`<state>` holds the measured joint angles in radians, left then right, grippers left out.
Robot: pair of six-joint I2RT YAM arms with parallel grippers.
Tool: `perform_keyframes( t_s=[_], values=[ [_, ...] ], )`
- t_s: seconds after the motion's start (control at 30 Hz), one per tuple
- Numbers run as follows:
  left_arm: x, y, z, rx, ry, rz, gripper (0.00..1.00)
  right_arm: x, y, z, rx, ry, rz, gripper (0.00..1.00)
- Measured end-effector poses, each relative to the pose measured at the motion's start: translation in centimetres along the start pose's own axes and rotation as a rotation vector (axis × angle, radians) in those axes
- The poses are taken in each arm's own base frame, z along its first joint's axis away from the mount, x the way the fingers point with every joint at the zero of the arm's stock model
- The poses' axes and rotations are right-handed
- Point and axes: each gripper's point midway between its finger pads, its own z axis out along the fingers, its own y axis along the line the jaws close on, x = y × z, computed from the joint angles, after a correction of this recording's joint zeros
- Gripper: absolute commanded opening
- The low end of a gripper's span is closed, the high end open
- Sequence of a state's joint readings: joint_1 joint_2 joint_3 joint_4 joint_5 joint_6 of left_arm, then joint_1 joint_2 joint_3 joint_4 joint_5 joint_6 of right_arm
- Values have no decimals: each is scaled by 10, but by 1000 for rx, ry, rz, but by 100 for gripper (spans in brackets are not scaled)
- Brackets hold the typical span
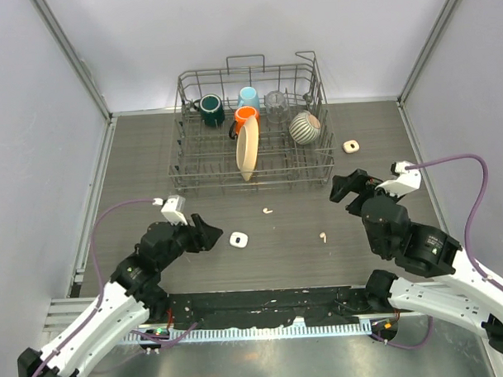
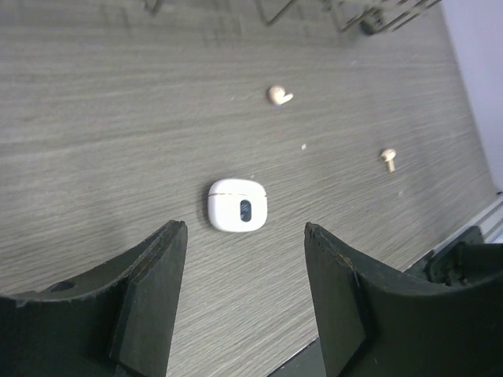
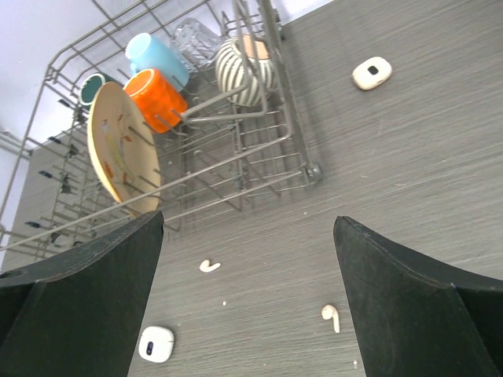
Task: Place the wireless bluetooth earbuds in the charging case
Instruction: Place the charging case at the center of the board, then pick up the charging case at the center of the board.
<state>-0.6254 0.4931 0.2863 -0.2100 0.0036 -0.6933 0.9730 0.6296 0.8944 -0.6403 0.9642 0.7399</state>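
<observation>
Left wrist view: left claw (image 2: 245, 236) is open, dark fingers (image 2: 153, 283) spread apart, nothing between them, nothing gripped. Just past the fingertips the charging case (image 2: 238, 205) lies flat on the counter (image 2: 94, 118): white, lid closed, dark oval mark facing up, touching neither finger. Two earbuds (image 2: 278, 95) lie loose on the counter farther out, one beyond the case, the other bud (image 2: 387, 157) off to the right. Both are apart from the case and from each other.

Top view: right claw (image 1: 348, 188) is also wide open and empty, hanging above the counter near the right front corner of the dish rack (image 1: 255, 168). A second case (image 1: 351, 146), beige-tinted and lid closed, sits by the rack's right end, well apart from the white one. The rack holds a beige plate (image 1: 247, 151) on edge, teal mug (image 1: 211, 110), blue mug (image 1: 248, 96), orange mug (image 1: 245, 116), clear glass (image 1: 276, 101) and striped cup (image 1: 304, 127).
</observation>
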Motion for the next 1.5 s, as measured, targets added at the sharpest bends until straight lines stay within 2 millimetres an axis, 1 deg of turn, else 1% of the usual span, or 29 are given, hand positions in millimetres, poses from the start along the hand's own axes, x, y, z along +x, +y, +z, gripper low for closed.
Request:
perform_keyframes(
  t_s=[0.03, 0.13, 0.17, 0.23, 0.3, 0.33, 0.37, 0.47, 0.53, 0.6, 0.63, 0.67, 0.73, 0.77, 0.83, 0.9, 0.93, 0.97, 1.0, 1.03, 1.07, 1.17, 1.2, 1.3, 1.4, 1.5],
  values=[
    [-6, -4, -5, 10, -19, 3, 77, 0, -4, 0, 16, -4, 2, 95],
    [-24, -16, -16, 50, -75, 21, 94, 2, -15, -1, 61, -9, -6, 95],
    [-32, -22, -20, 66, -97, 25, 98, 2, -20, -1, 79, -13, -11, 95],
    [-45, -32, -27, 89, -129, 38, 100, 2, -30, -1, 125, -22, -16, 95],
    [-57, -40, -31, 105, -153, 54, 100, -4, -41, -1, 186, -41, -39, 95],
    [-61, -43, -33, 110, -160, 60, 100, -11, -42, -1, 211, -55, -45, 95],
    [-67, -47, -34, 115, -167, 75, 100, -22, -42, -1, 240, -80, -46, 96],
    [-83, -58, -37, 127, -189, 121, 100, -50, -37, 3, 303, -144, -43, 97],
    [-96, -67, -38, 136, -209, 158, 100, -64, -37, 13, 366, -166, -54, 98],
    [-109, -74, -38, 141, -230, 192, 100, -73, -45, 34, 449, -164, -69, 98],
    [-114, -76, -37, 136, -237, 204, 100, -75, -54, 50, 492, -144, -62, 98],
    [-117, -77, -35, 131, -240, 212, 100, -75, -67, 67, 533, -112, -54, 98],
    [-121, -75, -31, 111, -243, 226, 100, -79, -105, 105, 612, -55, 11, 98],
    [-122, -74, -29, 100, -241, 230, 100, -78, -122, 123, 631, -32, 48, 98],
    [-122, -70, -26, 78, -239, 235, 100, -63, -169, 165, 660, 72, 150, 98],
    [-123, -68, -24, 65, -243, 241, 100, -48, -198, 197, 663, 160, 227, 98],
    [-124, -67, -24, 61, -248, 243, 100, -40, -205, 210, 660, 199, 255, 97],
    [-126, -67, -24, 59, -257, 242, 100, -32, -210, 227, 645, 246, 285, 96],
    [-130, -68, -25, 59, -275, 240, 100, -25, -211, 250, 614, 285, 316, 96],
    [-133, -69, -26, 58, -287, 238, 100, -16, -209, 268, 585, 321, 337, 96],
    [-136, -69, -28, 57, -304, 235, 100, -8, -207, 283, 564, 352, 357, 96],
    [-141, -67, -29, 48, -338, 226, 100, 12, -203, 315, 526, 419, 408, 93],
    [-140, -65, -27, 41, -344, 222, 100, 19, -202, 323, 521, 435, 432, 93],
    [-137, -55, -22, 4, -349, 206, 100, 35, -200, 337, 524, 482, 492, 93],
    [-134, -46, -16, -34, -339, 201, 100, 40, -202, 348, 536, 496, 525, 93],
    [-131, -39, -10, -70, -323, 201, 100, 41, -201, 351, 545, 499, 556, 92]
  ],
)
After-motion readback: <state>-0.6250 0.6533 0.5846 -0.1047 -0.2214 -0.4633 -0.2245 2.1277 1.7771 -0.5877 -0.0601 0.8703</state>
